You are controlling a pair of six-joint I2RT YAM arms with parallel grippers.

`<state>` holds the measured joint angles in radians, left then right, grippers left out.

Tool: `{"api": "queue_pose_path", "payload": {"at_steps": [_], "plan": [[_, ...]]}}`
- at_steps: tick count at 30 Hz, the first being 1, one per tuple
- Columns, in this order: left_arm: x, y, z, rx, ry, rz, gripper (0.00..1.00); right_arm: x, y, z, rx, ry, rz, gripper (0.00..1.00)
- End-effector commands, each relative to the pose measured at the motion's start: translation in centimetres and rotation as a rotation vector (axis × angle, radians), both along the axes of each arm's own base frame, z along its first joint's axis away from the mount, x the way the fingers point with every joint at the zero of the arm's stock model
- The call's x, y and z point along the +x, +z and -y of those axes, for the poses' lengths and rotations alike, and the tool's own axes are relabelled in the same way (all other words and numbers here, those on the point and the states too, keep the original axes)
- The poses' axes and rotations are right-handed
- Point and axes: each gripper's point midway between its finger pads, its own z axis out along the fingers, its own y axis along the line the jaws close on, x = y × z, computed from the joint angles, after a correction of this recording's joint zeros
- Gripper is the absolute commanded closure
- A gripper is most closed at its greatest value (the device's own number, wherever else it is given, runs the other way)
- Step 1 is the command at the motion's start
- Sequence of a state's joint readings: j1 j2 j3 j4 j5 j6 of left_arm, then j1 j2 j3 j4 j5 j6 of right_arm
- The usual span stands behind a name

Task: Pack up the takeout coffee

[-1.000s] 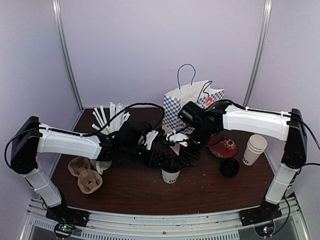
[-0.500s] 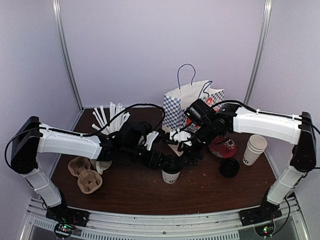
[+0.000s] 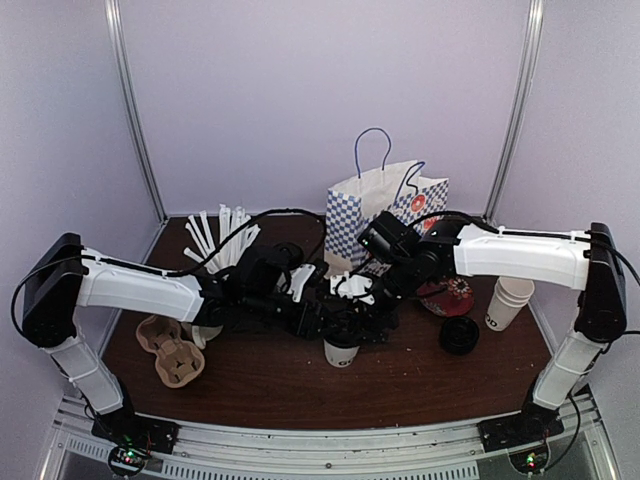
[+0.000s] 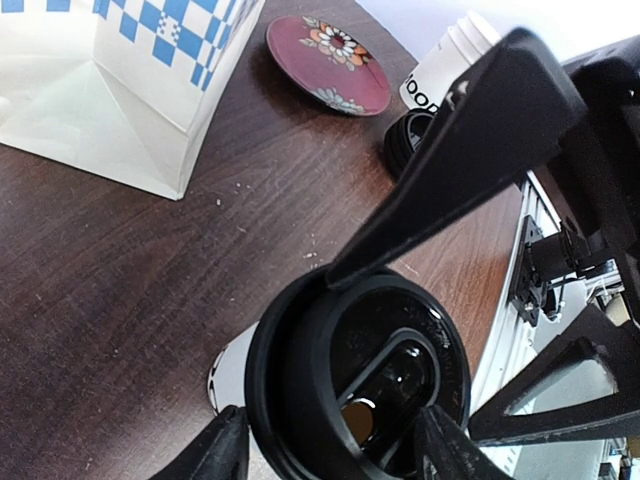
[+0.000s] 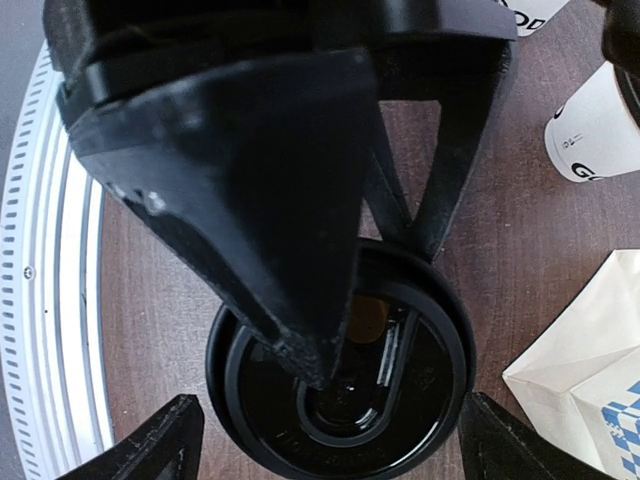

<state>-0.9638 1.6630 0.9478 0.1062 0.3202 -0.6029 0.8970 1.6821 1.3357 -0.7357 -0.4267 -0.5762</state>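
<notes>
Lid (image 4: 300, 345) sits on coffee cup (image 4: 228, 378) gripped between left gripper (image 4: 330, 445) fingers; right gripper (image 5: 330, 435) stands spread wide around it; move into paper bag (image 4: 120, 90) remains.

Dark brown wooden table (image 3: 270, 385). Centre: white paper cup with a black plastic lid (image 3: 342, 346). 12 o'clock: blue-checked white paper bag (image 3: 385, 205). 3 o'clock: red floral saucer (image 3: 450, 296), stack of black lids (image 3: 460, 336), stack of white paper cups (image 3: 510, 298). 9 o'clock: brown pulp cup carrier (image 3: 172, 352). 10 o'clock: upright white straws (image 3: 220, 235).

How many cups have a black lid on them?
2: the cup at the table's centre and another behind the left arm. The stacked cups at right are lidless; others may be hidden.
</notes>
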Motion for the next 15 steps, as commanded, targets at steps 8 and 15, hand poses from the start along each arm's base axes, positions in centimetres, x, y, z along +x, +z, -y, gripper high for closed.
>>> {"api": "queue_pose_path", "payload": {"at_steps": [8,15], "plan": [[-0.4,-4.4,-1.9,0.120,0.019,-0.071,0.43,1.6,-0.4,-0.3,0.022,-0.052,0.100,0.11],[-0.5,-4.7,-2.0,0.127,0.011,-0.071,0.43,2.4,-0.9,0.3,-0.017,-0.074,0.138,0.13]]}}
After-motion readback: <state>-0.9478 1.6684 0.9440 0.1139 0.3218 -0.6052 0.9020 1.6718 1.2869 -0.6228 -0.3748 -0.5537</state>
